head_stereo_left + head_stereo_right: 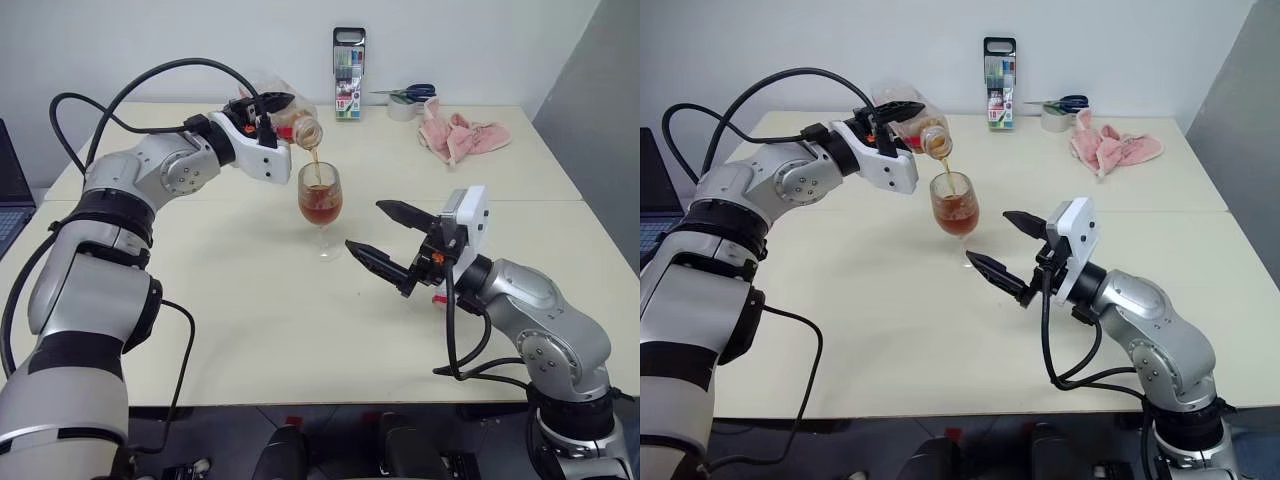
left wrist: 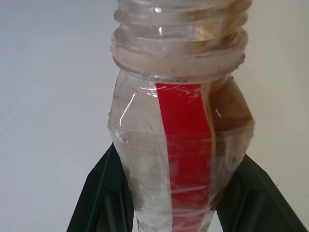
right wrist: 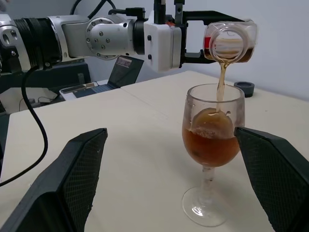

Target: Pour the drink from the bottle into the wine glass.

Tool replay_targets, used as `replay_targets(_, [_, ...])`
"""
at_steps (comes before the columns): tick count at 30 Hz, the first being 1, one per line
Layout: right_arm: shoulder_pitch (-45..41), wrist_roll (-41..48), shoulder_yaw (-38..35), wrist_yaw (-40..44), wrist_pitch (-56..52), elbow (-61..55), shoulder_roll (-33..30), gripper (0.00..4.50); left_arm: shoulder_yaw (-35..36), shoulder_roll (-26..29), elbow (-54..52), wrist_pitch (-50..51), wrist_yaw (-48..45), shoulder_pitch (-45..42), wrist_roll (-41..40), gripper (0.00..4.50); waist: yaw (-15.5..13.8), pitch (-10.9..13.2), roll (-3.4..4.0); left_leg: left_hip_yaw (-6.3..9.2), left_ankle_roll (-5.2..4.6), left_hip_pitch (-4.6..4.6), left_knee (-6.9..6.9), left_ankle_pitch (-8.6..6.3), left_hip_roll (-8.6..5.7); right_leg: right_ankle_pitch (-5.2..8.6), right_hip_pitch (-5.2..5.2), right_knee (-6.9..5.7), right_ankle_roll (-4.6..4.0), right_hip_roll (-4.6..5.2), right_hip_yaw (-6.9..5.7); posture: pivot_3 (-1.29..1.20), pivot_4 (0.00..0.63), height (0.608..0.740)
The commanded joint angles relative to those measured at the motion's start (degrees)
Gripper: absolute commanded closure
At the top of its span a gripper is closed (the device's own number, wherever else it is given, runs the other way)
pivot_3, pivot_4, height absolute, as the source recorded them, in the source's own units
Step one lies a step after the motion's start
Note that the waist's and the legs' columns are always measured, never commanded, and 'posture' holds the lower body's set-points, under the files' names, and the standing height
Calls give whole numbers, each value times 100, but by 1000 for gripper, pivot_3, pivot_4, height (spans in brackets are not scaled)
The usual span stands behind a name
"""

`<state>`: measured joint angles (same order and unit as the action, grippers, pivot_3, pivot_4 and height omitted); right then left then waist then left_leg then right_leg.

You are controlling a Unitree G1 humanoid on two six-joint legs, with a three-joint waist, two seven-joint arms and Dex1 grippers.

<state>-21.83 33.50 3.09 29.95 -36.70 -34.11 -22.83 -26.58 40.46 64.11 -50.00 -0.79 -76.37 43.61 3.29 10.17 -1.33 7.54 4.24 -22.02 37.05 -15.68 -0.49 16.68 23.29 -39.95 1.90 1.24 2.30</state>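
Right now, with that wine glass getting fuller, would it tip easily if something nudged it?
Probably yes. The wine glass stands free on a thin stem and small round foot, with the drink filling its bowl up high, so it looks top-heavy. Its clear thin walls suggest it would break if knocked over. The smooth table might let it slide first.

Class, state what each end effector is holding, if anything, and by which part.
Left end effector grips the bottle by its body, tipped over the wine glass. Right end effector holds nothing.

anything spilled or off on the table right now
Nothing stands out. The drink falls from the tilted bottle in the left pincer straight into the upright wine glass; no puddle shows on the table.
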Motion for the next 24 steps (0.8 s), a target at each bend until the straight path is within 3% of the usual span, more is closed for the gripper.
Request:
replay_targets(1, [-170,-185,89,-5,253,-264,-27,0,299,-23,-30,100,-193,-78,-417,2787,0,0,0,1,0,0,0,0,0,0,0,0,0,0,0,0,150,740])
replay_targets(12, [-483,-572,450,117,479,-153,41,0,1372,-486,-697,1099,-1867,775,-2353,2787,20,-1,0,0,3,2,3,2,2,0,0,-3,-1,0,1,0,150,740])
replay_targets(18, [-794,-270,658,477,-155,-185,-269,0,2832,-805,-1713,3624,-2559,1652,-4315,2791,59,-2,1,3,2,0,9,1,3,-1,0,-4,-1,2,1,0,150,740])
replay_targets(24, [-1121,-331,782,436,-613,71,-351,0,3727,-822,-3021,5572,-2592,2779,-5305,2794,151,-4,0,14,9,3,10,5,6,-1,0,-10,-2,0,-4,0,150,740])
